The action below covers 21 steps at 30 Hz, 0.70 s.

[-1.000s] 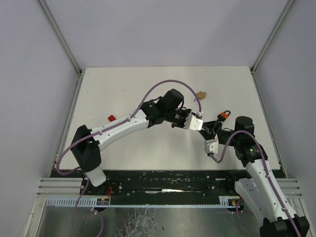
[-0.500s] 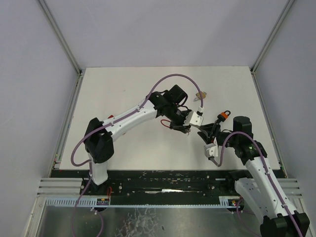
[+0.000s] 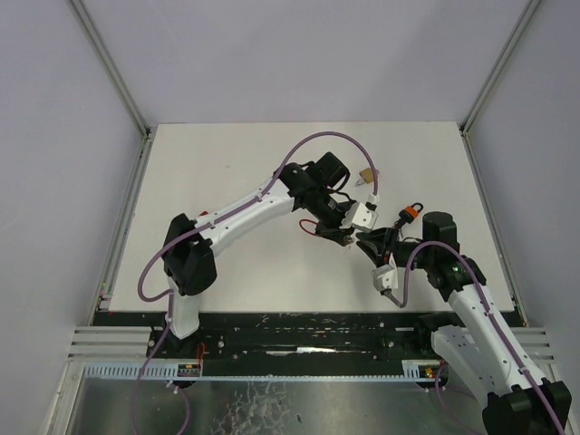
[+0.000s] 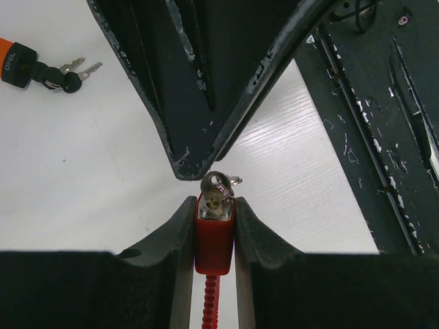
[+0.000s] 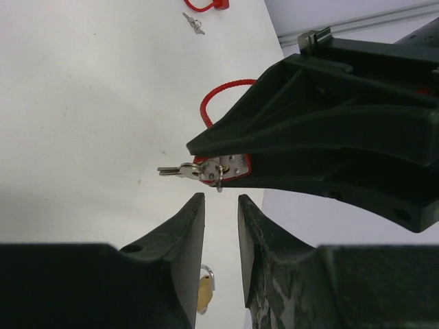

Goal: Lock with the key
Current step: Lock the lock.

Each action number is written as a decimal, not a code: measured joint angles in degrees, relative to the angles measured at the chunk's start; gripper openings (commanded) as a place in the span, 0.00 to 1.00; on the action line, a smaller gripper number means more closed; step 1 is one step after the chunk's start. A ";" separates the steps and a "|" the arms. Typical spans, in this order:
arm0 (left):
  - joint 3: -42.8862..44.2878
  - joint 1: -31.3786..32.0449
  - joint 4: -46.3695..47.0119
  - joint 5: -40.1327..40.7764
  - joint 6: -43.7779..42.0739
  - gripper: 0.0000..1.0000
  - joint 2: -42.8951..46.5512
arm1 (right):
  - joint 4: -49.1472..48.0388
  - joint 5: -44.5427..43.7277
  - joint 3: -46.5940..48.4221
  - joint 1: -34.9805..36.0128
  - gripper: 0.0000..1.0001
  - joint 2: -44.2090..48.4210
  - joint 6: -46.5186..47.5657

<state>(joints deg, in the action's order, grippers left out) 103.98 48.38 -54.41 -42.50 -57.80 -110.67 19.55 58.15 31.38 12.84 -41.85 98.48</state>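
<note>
A small red padlock (image 4: 214, 236) with a red cable shackle (image 5: 218, 96) is pinched between the fingers of my left gripper (image 4: 214, 205), which is shut on its body. A silver key (image 5: 184, 170) on a ring sticks out of the lock's metal face (image 4: 217, 188). My right gripper (image 5: 221, 202) is open, with its tips just short of the key and nothing between them. In the top view the left gripper (image 3: 348, 233) and right gripper (image 3: 370, 243) meet tip to tip above the table's middle right.
A brass padlock (image 3: 367, 174) lies behind the grippers, also in the right wrist view (image 5: 204, 291). An orange and black lock (image 4: 15, 62) with keys (image 4: 74, 71) lies to the right (image 3: 412, 213). Another red lock (image 5: 206, 5) and keys (image 5: 194, 24) lie far left.
The left arm has turned and shifted a little, keeping the red padlock with its key at the right gripper's tips. The right jaws have narrowed a little.
</note>
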 measured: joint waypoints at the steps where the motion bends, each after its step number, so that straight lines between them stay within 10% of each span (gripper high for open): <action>1: 0.42 0.00 -0.26 -0.02 -0.02 0.00 -0.42 | -0.26 0.00 0.00 0.04 0.31 0.00 -0.09; 21: 1.22 0.04 -1.38 -0.15 -0.20 0.00 -1.36 | -2.32 0.04 -0.52 1.38 0.27 -1.46 -2.62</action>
<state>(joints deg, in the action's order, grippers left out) 105.21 48.42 -55.79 -42.65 -58.00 -112.03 17.23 58.19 30.85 14.22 -43.31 95.85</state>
